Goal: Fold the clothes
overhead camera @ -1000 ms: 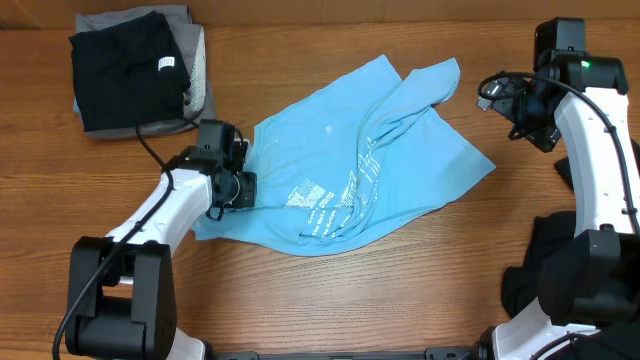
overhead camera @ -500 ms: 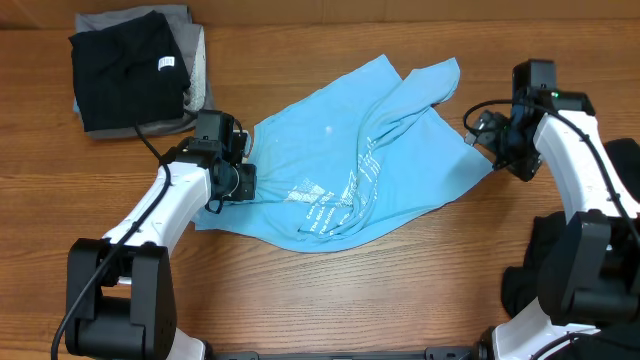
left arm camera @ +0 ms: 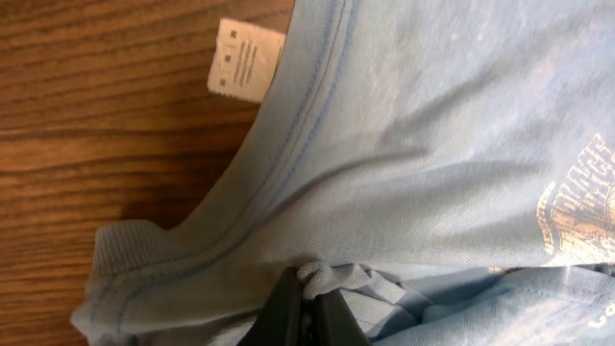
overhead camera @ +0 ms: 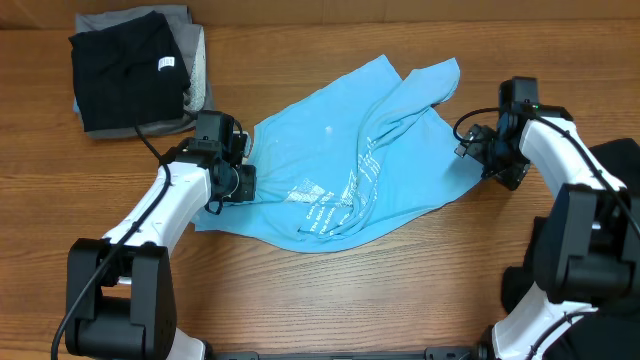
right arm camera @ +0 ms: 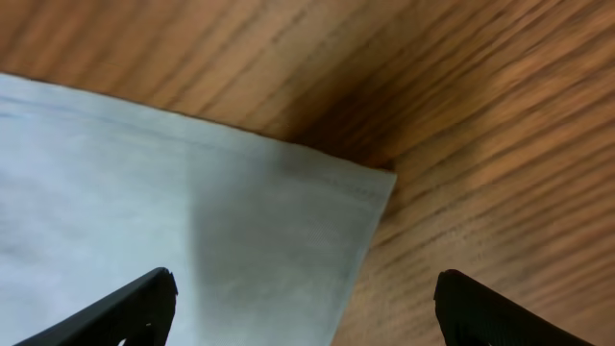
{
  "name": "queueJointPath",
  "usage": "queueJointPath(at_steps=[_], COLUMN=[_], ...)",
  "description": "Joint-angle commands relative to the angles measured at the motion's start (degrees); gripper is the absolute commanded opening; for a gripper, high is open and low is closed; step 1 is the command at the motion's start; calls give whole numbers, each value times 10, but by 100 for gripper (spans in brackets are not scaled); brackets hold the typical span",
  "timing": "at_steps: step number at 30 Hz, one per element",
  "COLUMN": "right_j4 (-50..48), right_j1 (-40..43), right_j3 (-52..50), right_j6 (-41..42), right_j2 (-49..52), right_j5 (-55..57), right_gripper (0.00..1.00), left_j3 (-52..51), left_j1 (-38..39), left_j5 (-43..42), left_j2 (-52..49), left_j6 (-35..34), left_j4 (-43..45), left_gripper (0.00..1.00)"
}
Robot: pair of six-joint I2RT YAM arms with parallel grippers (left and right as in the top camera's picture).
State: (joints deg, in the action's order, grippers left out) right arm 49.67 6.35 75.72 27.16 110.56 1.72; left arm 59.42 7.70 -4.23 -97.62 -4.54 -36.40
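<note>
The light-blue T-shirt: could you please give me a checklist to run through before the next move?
1. Left gripper shut on the T-shirt near its collar: ok.
2. Right gripper open: ok.
3. Shirt corner lined up between the right fingers: ok.
4. Right fingers low enough to pinch it: cannot tell.
5. T-shirt lying flat: not ok, creased through the middle.
6. Black garment apart from the T-shirt: ok.
</note>
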Motion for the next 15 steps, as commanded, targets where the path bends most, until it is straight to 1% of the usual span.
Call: queueJointPath(at_steps=[1,4,7,15], right_j4=[-3,-3,-6,-13], right_j1=[28,52,66,61], right_j3=[-4,-4,-4,-4], right_j6=[14,8,-21,-23], right_j2=[19,20,20,36], right_j5=[-5,-33,-70,-77], right_gripper=[89,85,83,81], left_j3=[13,13,13,13], left_j1=[2,2,2,2], left_j5=[0,0,0,0], left_j2=[13,13,13,13], left_j6=[-12,-12,-13,-13], left_j4=[-9,-10,-6,-4], left_gripper=[4,4,4,4])
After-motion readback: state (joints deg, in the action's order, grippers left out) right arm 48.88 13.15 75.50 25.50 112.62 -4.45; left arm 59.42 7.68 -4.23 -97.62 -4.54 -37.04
